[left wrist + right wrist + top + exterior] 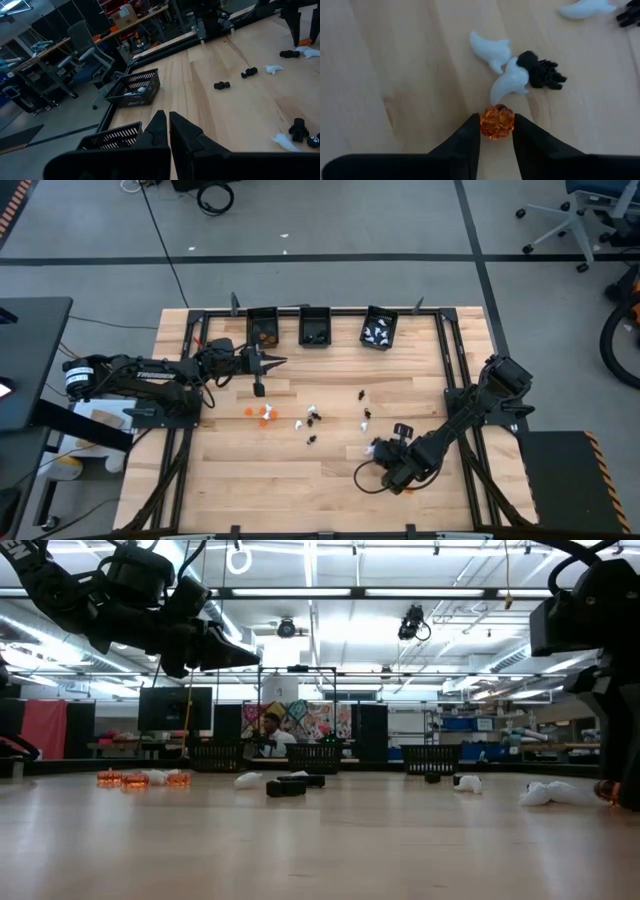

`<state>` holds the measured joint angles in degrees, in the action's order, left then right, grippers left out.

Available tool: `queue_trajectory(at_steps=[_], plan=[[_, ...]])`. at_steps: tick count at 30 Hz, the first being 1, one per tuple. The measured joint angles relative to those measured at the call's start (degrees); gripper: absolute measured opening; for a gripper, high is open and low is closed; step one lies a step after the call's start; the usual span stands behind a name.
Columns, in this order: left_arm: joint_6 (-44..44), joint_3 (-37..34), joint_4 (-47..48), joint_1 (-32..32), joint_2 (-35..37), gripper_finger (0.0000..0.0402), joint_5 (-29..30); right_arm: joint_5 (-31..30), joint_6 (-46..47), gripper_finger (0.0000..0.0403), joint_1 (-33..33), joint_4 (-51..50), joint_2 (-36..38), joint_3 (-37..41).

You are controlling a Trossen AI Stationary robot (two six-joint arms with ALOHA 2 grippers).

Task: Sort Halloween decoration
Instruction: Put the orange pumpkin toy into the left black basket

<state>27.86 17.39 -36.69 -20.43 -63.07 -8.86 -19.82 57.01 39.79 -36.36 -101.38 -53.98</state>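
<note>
Three small black bins [314,327] are sitting at the upper middle of the high view. Two dark arms are showing, left [140,375] and right [470,415]. Loose trinkets [312,418] at centre are tiny but can be counted.

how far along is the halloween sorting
Partly done: the three bins at the table's far edge already hold orange, black and white trinkets. In hand: the right tool is closing on an orange pumpkin. Left: loose trinkets mid-table. The left tool, shut, hovers near the bins.
</note>
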Motion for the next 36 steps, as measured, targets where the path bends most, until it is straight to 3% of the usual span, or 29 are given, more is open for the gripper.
queue_trajectory(at_steps=[9,16,19,26,32,36], plan=[[-0.89,0.0,0.03,0.0,-0.01,0.0,0.0,-1.4,0.12,0.0104,-2.25,-1.37,0.45,-0.03],[-6.95,0.0,5.9,0.02,0.0,0.0,0.0,-6.48,-5.3,0.0104,-6.37,-18.08,2.99,-4.88],[-10.24,0.0,9.91,0.02,0.0,0.0,0.02,-10.56,-11.43,0.0104,-8.43,-19.33,4.44,-6.05],[-18.6,0.0,17.85,0.02,0.02,0.0,3.78,-13.6,-30.18,0.0104,-17.06,-7.62,6.44,-5.89],[-20.37,-0.02,24.48,2.18,3.97,0.0,13.83,-9.76,-49.91,0.0105,-27.92,10.81,6.46,-5.24],[-20.35,-0.02,27.52,3.71,8.57,0.0,21.24,-3.81,-60.01,0.0105,-34.59,21.88,6.44,-5.24]])
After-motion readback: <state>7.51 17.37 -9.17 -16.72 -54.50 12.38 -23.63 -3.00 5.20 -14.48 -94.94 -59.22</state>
